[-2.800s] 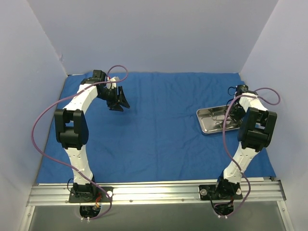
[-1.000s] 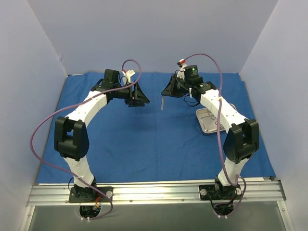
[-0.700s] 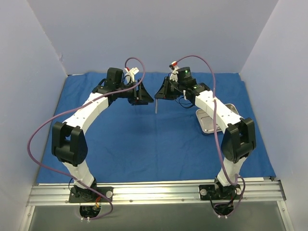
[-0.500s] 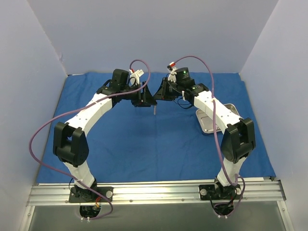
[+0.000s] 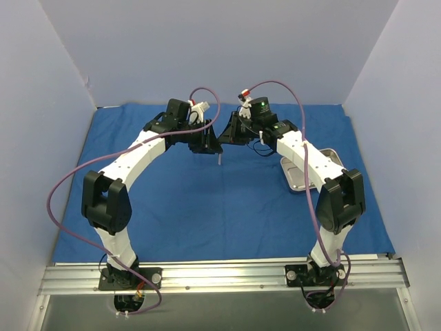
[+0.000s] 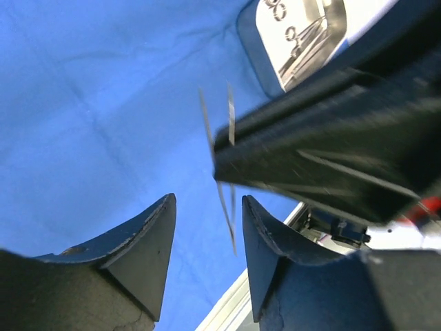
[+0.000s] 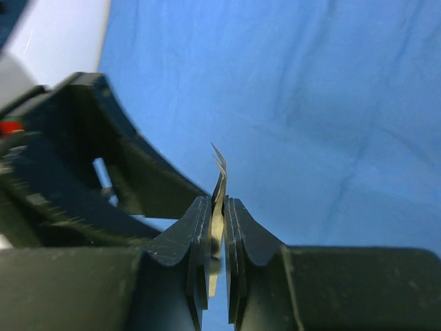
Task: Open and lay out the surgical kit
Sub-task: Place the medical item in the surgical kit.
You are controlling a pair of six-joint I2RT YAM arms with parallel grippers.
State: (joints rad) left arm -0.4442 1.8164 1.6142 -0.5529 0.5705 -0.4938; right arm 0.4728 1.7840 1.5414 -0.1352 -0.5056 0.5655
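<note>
Surgical kit's thin silver tweezers pinched in right gripper [image 7: 215,205], held tips-up, centre-far | left gripper [image 6: 207,221] spread, joined end in its gap, contact unclear | royal-blue cloth wrap [image 5: 207,200] spread flat, pale walls around | shallow rectangular steel tray [image 5: 291,178] right, partly behind arm

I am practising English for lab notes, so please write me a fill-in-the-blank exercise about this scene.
The right gripper holds a thin ____-coloured instrument.
The left gripper is ____, its fingers either side of that instrument.
The steel tray lies on the ____ cloth.
Missing words: silver, open, blue.
</note>
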